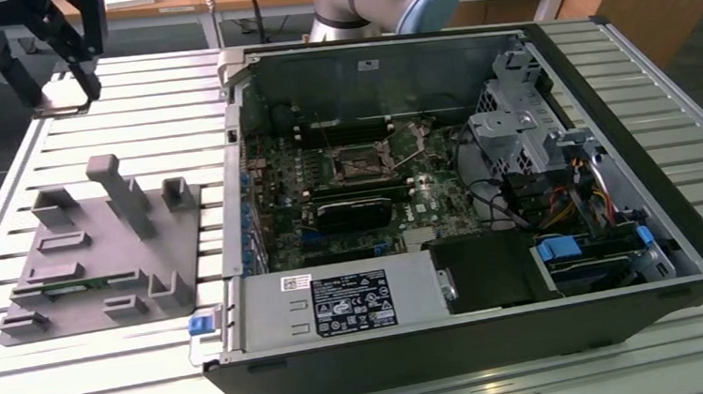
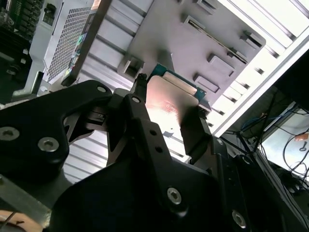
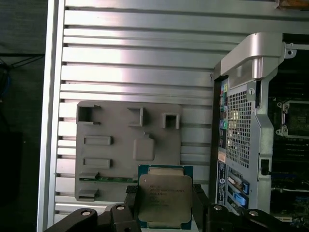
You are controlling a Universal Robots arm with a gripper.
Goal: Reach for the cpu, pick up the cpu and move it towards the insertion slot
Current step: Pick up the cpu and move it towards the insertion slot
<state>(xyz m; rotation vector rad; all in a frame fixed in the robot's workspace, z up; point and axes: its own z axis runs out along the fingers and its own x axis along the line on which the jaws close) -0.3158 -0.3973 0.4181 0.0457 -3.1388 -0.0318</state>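
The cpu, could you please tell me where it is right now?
In both wrist views the cpu sits clamped in the gripper, lifted above the grey holder plate, beside the open computer case.

The gripper (image 3: 165,200) is closed on the cpu (image 3: 165,197), its black fingers (image 3: 129,202) pressing the chip's two opposite edges in both wrist views. In the exterior view the gripper (image 1: 51,75) hangs raised at about ten o'clock, fingers pointing down.
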